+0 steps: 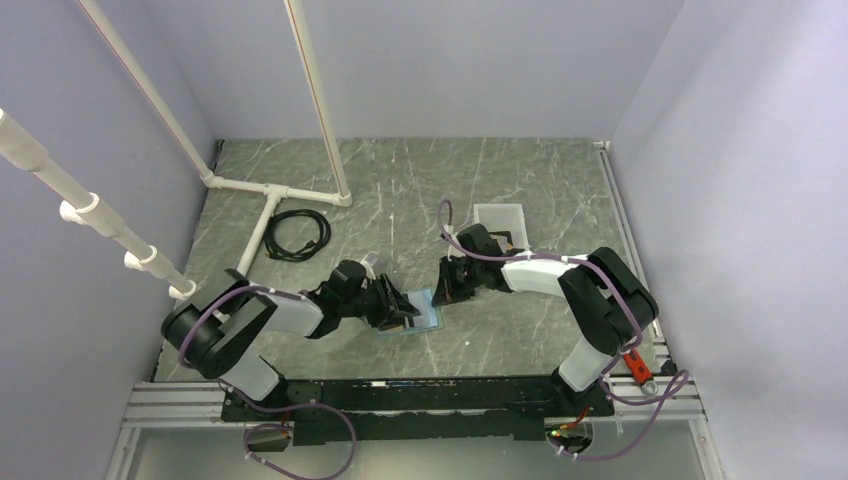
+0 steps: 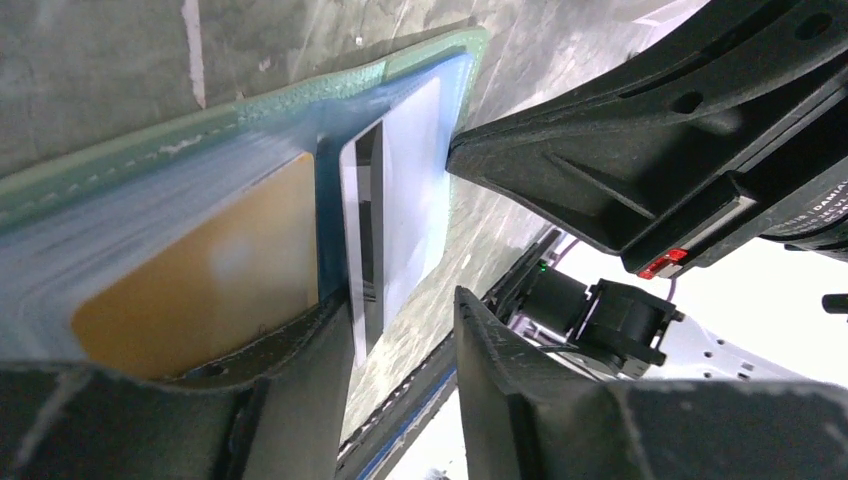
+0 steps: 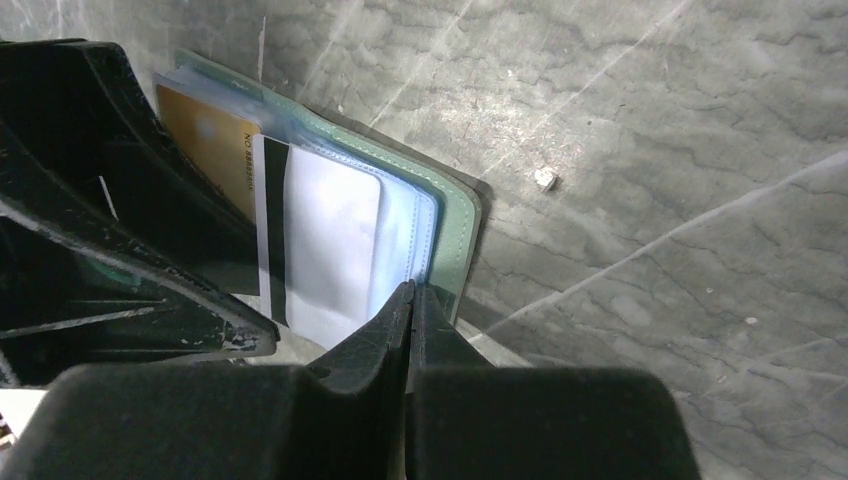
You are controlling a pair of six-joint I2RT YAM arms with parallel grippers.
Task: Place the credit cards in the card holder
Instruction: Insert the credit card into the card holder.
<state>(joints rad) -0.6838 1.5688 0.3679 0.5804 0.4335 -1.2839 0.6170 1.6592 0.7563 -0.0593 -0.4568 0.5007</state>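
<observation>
The card holder (image 1: 428,318) lies open on the table, sage-green outside (image 3: 457,215), light blue inside (image 2: 200,135). An orange-yellow credit card (image 2: 200,290) sits in a slot, also seen in the right wrist view (image 3: 205,140). A pale whitish card (image 3: 325,240) with a black stripe lies partly in the adjoining slot (image 2: 410,190). My left gripper (image 2: 405,340) is open; one finger rests on the holder over the orange card (image 1: 400,308). My right gripper (image 3: 412,292) is shut, its tips touching the holder's blue inner edge beside the white card (image 1: 447,290).
A white open-fronted bin (image 1: 500,222) stands behind the right arm. A coiled black cable (image 1: 297,235) and a white pipe frame (image 1: 275,190) lie at the back left. A tiny pale speck (image 3: 544,178) lies on the marble-pattern table.
</observation>
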